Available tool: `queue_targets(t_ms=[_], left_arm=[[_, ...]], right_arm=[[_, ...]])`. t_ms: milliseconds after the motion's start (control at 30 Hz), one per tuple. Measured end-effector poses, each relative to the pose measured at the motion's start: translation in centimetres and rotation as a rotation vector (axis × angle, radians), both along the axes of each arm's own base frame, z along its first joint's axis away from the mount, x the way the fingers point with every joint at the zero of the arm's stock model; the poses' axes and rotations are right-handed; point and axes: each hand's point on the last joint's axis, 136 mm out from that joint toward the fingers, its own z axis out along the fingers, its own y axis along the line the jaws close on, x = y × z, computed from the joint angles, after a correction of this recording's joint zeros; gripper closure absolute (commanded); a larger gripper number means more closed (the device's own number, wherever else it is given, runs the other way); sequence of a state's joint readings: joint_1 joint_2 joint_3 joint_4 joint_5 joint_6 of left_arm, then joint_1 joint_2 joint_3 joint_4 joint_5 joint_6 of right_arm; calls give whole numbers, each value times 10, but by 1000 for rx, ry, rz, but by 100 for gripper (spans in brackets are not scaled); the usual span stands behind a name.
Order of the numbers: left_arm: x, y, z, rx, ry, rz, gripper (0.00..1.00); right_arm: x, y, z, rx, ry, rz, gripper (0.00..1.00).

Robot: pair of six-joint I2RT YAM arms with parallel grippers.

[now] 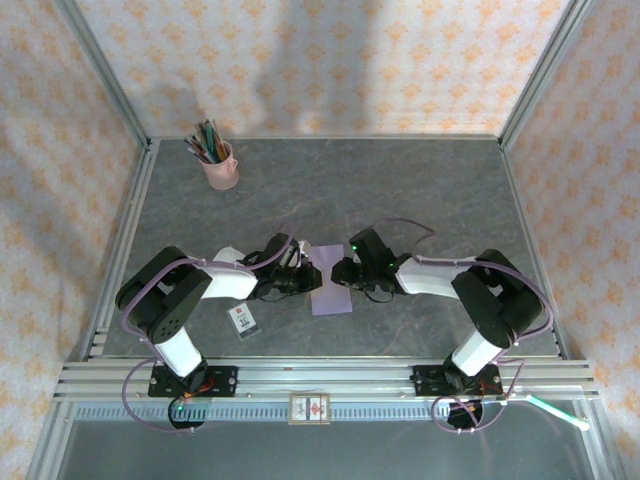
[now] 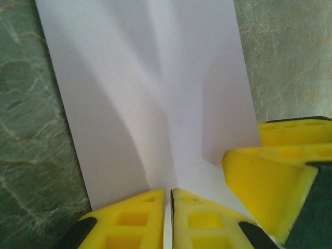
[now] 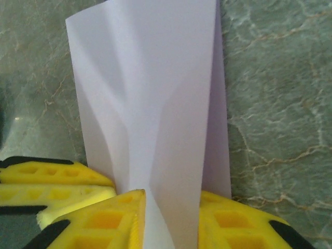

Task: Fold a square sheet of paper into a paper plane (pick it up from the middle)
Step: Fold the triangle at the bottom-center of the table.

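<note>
Down at the centre of the bench [image 1: 400, 190], the left gripper [image 2: 168, 196] has its two yellow fingers [image 2: 129, 223] pressed almost together. Only a thin sliver of the sheet of paper [image 2: 155, 93] passes between them, so it is clamped on the near edge of the sheet. Just to its right in the left wrist view, the yellow fingers [image 2: 270, 176] of the other arm touch the same edge.

In the right wrist view, the right gripper [image 3: 171, 205] is closing around the paper [image 3: 150, 93] from the opposite side. The sheet stands in the open gap between its two fingers [image 3: 104, 223], which close on it from either side. The left arm's fingers [image 3: 52, 181] sit just beside them at the left.

The lavender sheet rises from both grippers with soft creases fanning out, and its far part spreads wide over the grey-green marbled surface.

From above, the left gripper [image 1: 303, 277] and right gripper [image 1: 345, 272] face each other with the pale purple paper [image 1: 333, 297] between and just in front of them.

A small white card [image 1: 243, 319] lies near the left arm. A pink cup of pens [image 1: 220, 165] stands well apart near the far left corner.
</note>
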State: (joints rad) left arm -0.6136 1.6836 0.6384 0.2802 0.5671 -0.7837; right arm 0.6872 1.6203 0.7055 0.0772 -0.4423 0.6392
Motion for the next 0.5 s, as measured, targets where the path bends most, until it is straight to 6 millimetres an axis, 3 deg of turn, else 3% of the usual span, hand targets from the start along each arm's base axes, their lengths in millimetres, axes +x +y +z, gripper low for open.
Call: queue_targets(t_ms=[300, 500], left_arm=[[0, 0, 0, 6, 0, -5, 82], [0, -1, 8, 17, -15, -27, 71]], right_arm=[[5, 1, 1, 28, 23, -46, 88], [7, 0, 2, 43, 56, -91, 95]])
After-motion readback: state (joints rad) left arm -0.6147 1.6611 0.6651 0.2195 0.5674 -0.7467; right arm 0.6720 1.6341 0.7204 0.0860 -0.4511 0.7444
